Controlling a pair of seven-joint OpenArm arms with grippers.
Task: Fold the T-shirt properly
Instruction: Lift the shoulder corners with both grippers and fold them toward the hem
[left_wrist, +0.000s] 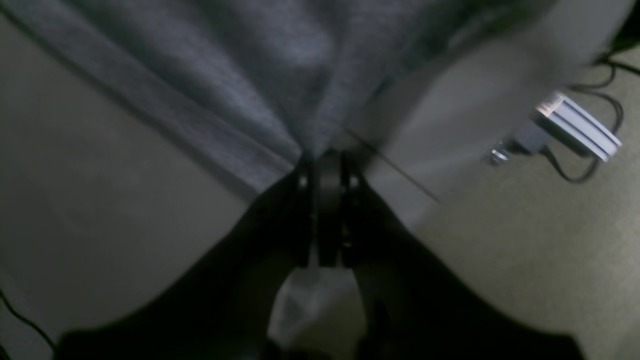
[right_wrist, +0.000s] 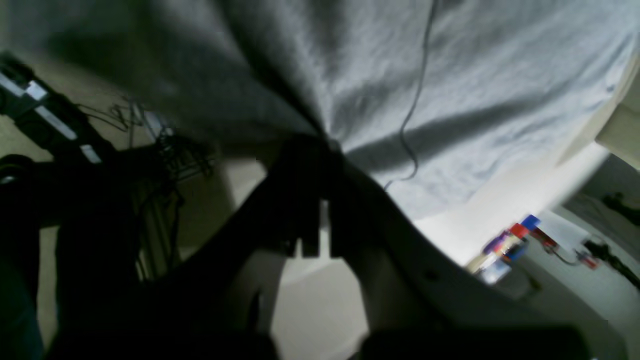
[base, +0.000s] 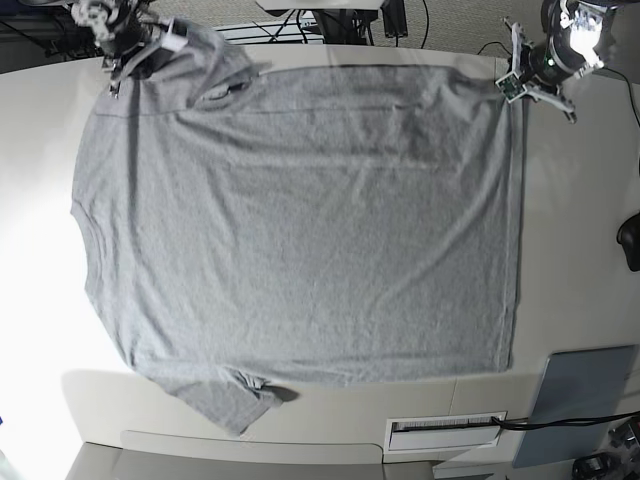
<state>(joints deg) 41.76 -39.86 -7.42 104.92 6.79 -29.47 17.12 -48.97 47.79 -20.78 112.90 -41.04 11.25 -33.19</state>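
The heather-grey T-shirt (base: 300, 220) lies spread across the table (base: 40, 130), plain side up, hem toward the right, one sleeve at the bottom left. My left gripper (base: 513, 86) is at the far right corner and is shut on the hem corner. In the left wrist view the shut gripper (left_wrist: 326, 160) pinches the T-shirt (left_wrist: 240, 75), which fans out from it. My right gripper (base: 128, 58) is at the far left and is shut on the shoulder end. In the right wrist view the gripper (right_wrist: 320, 147) holds the T-shirt (right_wrist: 475, 85), which hangs lifted.
A flat grey-blue pad (base: 578, 402) lies at the front right corner, with a white slotted box (base: 445, 431) beside it. A black object (base: 630, 240) sits at the right edge. Cables and a metal frame (left_wrist: 575, 125) lie off the table's far side.
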